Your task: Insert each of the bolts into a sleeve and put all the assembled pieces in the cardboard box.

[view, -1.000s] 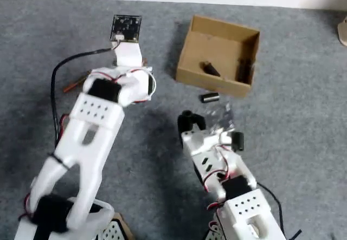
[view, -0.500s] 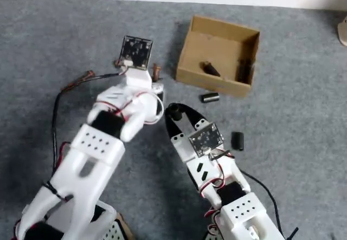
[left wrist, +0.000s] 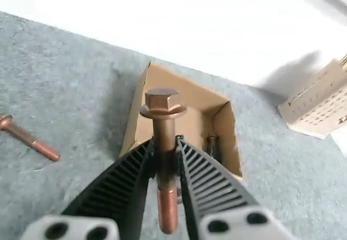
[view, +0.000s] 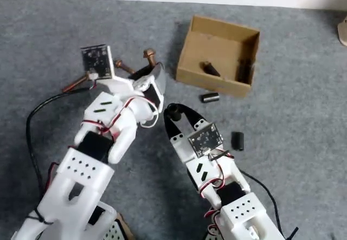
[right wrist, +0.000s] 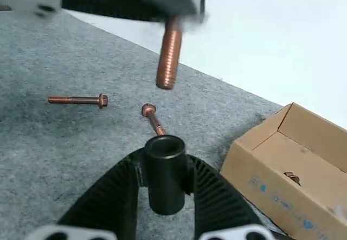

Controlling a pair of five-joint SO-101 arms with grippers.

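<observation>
Gripping a bolt, the left end effector has swung toward the right end effector's held sleeve for joining.

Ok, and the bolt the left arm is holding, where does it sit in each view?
High view: bolt in the left end effector, just left of the cardboard box.
Left wrist view: bolt clamped between the fingers, head in front of the box.
Right wrist view: threaded tip hanging above the held sleeve, box nearby.
Shared landmark: the cardboard box.
</observation>
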